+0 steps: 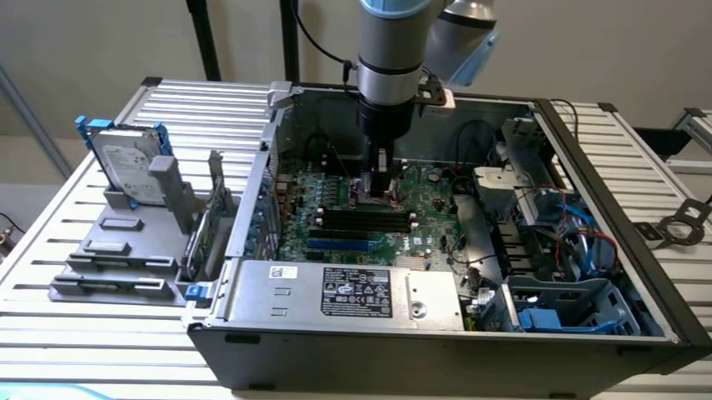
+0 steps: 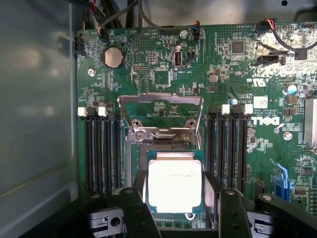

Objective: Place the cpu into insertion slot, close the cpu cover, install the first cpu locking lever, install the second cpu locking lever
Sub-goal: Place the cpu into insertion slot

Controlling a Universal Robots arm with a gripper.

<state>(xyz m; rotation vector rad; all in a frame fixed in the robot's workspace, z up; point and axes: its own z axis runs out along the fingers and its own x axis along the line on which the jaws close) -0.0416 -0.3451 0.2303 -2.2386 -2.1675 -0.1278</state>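
Biggest first: the slatted bench (image 1: 78, 333) carries the opened computer case (image 1: 445, 367), and my arm (image 1: 392, 50) goes straight down into it, with the gripper (image 1: 381, 179) low over the motherboard (image 1: 434, 200). The exterior view gives me that whole layout, plus the power supply (image 1: 333, 292) and a hard drive (image 1: 125, 162) parked in a grey rack off to the exterior view's left. What it won't give me is the socket, since the tool sits right in front of it.

The wrist view sorts that out. Memory slots (image 2: 101, 148) run down either side, the cpu cover (image 2: 161, 98) is flipped back and open, and the insertion slot (image 2: 168, 147) sits just under it. The cpu (image 2: 175, 184) is right over the slot, metal top up. The gripper (image 2: 176, 181) has its jaws set wide, one on each opposite edge of the chip, and it looks to me like they're gripping it.

So I'd call this step one, the placing, with the cover not yet down. I can't tell if the chip is fully seated or a hair above. I reckon it wants to be flat and square to the rim.
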